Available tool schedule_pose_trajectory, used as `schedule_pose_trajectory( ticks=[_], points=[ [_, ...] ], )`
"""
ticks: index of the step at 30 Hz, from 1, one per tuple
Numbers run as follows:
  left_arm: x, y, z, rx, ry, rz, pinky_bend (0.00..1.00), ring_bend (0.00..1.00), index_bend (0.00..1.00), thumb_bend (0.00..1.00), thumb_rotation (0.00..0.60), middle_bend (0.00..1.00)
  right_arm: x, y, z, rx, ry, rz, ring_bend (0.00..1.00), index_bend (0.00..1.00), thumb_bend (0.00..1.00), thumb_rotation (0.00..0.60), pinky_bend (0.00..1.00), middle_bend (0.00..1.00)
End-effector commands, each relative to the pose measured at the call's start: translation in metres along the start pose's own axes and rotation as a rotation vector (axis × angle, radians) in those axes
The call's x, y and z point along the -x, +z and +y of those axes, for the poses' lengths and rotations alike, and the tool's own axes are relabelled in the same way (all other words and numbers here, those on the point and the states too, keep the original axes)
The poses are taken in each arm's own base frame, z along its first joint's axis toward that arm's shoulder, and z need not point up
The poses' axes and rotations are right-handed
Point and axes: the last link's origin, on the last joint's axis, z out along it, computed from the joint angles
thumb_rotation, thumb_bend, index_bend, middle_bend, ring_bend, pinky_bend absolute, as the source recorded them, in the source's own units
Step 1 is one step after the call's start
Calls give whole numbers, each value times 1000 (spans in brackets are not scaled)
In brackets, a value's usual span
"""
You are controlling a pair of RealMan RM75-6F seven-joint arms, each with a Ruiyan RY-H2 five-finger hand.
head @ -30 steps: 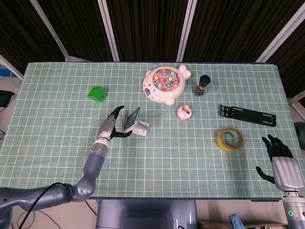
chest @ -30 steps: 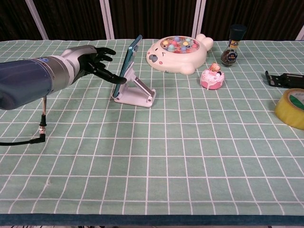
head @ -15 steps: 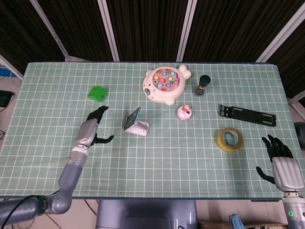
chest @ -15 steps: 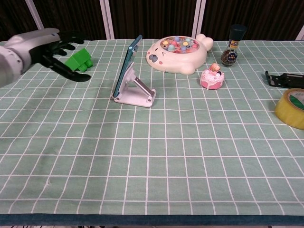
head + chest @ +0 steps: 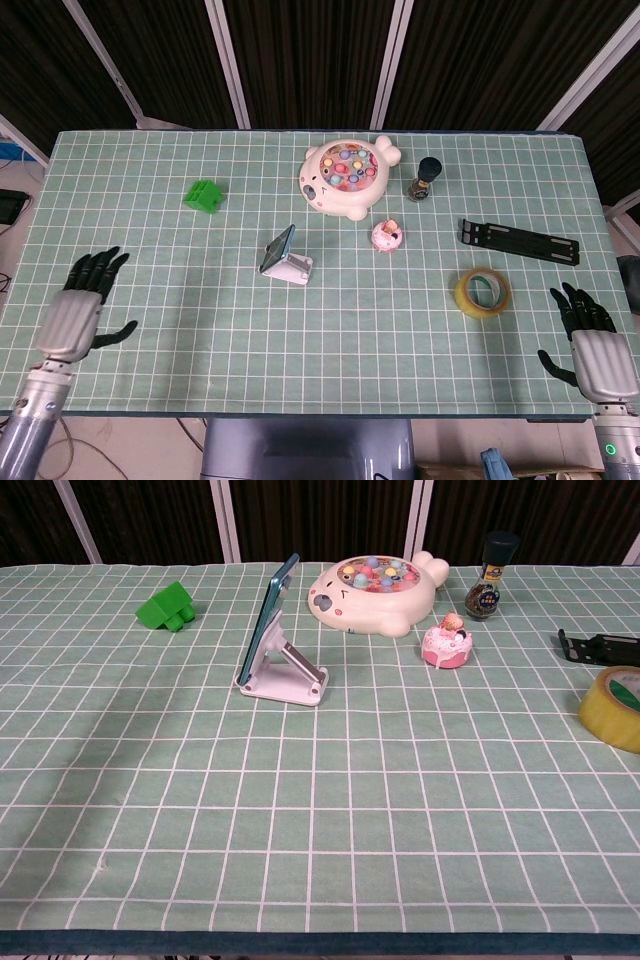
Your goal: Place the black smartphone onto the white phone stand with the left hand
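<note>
Green gridded table (image 5: 330, 330) spanning both views, dark slatted wall behind. On its far middle, a cream animal-shaped toy (image 5: 347, 178) (image 5: 375, 593) filled with coloured beads. To the right, a long black folded bracket (image 5: 518, 241) lying flat, only its end visible at the chest view's edge (image 5: 598, 647). At the near corners, two hands apart from everything: left hand (image 5: 77, 314) low on the left edge, palm down, fingers spread wide, holding nothing, well apart from the stand; right hand (image 5: 592, 347) low on the right edge, fingers likewise splayed and empty; neither visible in the chest view. Near the right hand, a yellow tape roll (image 5: 483, 292) (image 5: 613, 708) lying flat. Near the table's middle, the white phone stand (image 5: 294, 269) (image 5: 289, 681) with the black smartphone (image 5: 277, 248) (image 5: 270, 612) propped on it, long axis rising steeply from the stand's lip, top edge tilted back toward the toy, blue-edged back resting on the stand's support, screen side turned toward the left part of the table. Far left, a green block (image 5: 203, 195) (image 5: 167, 606). Behind right of the toy, a small dark-capped bottle (image 5: 424, 178) (image 5: 491, 575) upright. In front of it, a pink cupcake-like figure (image 5: 387, 235) (image 5: 447, 641).
</note>
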Motion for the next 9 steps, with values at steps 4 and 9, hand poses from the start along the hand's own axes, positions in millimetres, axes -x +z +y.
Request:
schedule_pose_trajectory(
  ticks=[4,9],
  points=[
    [2,-53,-48,-48,141,45,0,0,0,128,600,0,0,0,0,-2,0,1,0,72,352,600,150,0],
    [6,-60,-57,-58,147,75,0,0,0,128,600,0,0,0,1,-4,6,0,0,71,352,600,150,0]
  ],
)
